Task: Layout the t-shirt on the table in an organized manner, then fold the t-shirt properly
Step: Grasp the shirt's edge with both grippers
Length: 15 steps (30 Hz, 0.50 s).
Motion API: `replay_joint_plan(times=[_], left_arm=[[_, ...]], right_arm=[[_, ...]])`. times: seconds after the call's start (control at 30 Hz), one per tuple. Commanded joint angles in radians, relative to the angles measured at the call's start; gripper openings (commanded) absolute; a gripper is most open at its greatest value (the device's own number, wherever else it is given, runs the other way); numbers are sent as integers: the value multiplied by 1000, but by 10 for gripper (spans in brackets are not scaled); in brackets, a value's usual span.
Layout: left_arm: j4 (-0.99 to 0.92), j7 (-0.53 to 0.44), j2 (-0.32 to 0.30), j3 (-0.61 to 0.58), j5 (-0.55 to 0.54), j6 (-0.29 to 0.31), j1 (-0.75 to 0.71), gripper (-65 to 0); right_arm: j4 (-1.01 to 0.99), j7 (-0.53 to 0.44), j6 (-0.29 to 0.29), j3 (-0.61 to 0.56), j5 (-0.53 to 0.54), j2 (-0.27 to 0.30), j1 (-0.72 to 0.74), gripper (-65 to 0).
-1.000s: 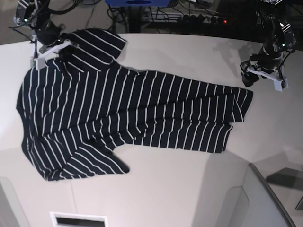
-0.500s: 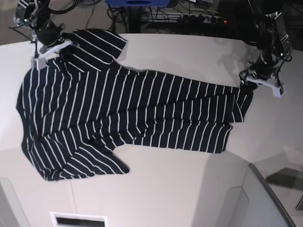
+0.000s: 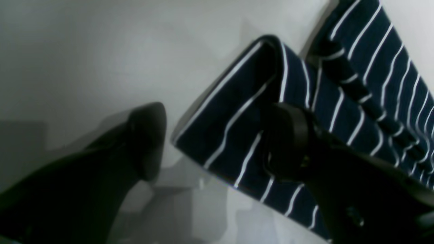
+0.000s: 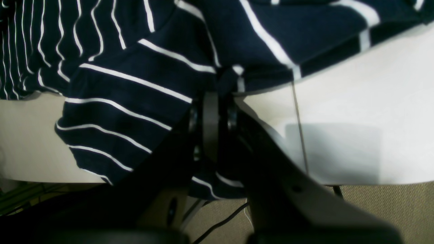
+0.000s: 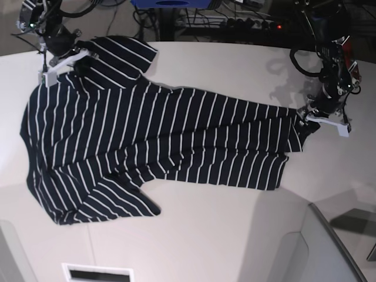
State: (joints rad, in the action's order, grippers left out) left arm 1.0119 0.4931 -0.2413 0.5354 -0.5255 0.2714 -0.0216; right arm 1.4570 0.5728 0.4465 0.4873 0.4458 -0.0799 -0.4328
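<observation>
At the far left corner of the table (image 5: 223,235), base view, the right gripper (image 5: 59,63) is clamped on the t-shirt (image 5: 147,141). Its jaws are pressed together on a dark fold of fabric beside the upper sleeve; the right wrist view shows that pinch just above the table edge, with a thin seam line in the white surface close by and cables on the floor beyond.

Near the right edge of the table, the left gripper (image 5: 320,120) stands at the hem end of the t-shirt with its jaws apart. In the left wrist view one finger (image 3: 145,142) is over bare table beside the cloth, and the other finger (image 3: 288,142) lies over the striped fabric, so a folded-over hem corner sits between them. Whether the fingers touch the cloth cannot be told.

The t-shirt lies spread across the middle of the table, collar end toward the left edge, hem toward the right. One sleeve points to the far edge and the other to the near edge; wrinkles cross the midsection.
</observation>
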Motion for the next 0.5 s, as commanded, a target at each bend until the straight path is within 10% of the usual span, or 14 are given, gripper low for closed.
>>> replay_joint_plan(times=[0.0, 0.23, 0.47], left_arm=[[-9, 55, -2, -4, 15, -10, -2, -211], [-11, 55, -3, -4, 15, -10, -11, -229], [-11, 55, -3, -4, 15, -11, -15, -594]], right_arm=[[4, 16, -2, 4, -9, 6, -7, -645], [4, 16, -2, 4, -9, 6, -4, -645], [4, 16, -2, 4, -9, 7, -2, -645]])
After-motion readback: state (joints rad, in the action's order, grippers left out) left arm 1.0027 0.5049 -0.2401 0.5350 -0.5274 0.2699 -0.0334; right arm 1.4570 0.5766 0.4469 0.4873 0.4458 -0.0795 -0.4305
